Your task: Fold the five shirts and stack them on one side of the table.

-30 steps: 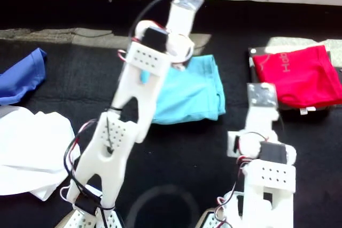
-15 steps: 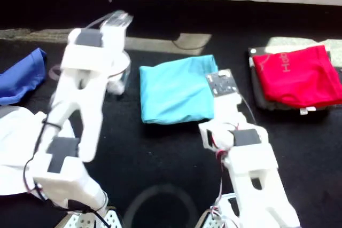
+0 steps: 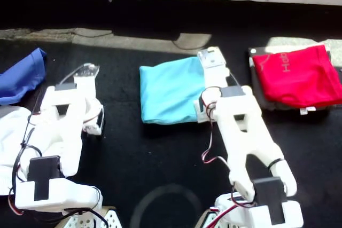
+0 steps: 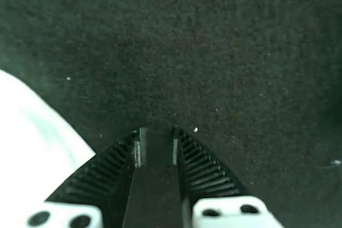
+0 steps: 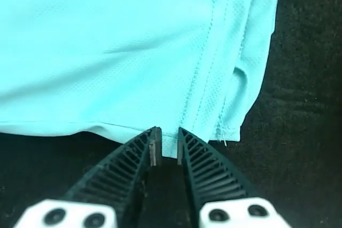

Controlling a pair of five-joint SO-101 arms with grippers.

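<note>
Cyan shirt (image 3: 168, 94) flat mid-table, R end effector (image 5: 166, 143) at its hem

Pale light patches lie on the dark table (image 3: 160, 169) far beyond the left gripper (image 4: 157, 137); the white shirt (image 4: 26, 148) just beside it glares blank. The cyan shirt (image 5: 133, 52) ahead of the right gripper (image 5: 165, 145) is evenly bright.

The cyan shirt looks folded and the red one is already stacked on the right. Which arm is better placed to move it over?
Right. The right gripper sits at the cyan shirt edge nearest the red shirt. The left gripper is over bare table beside the white shirt.
</note>
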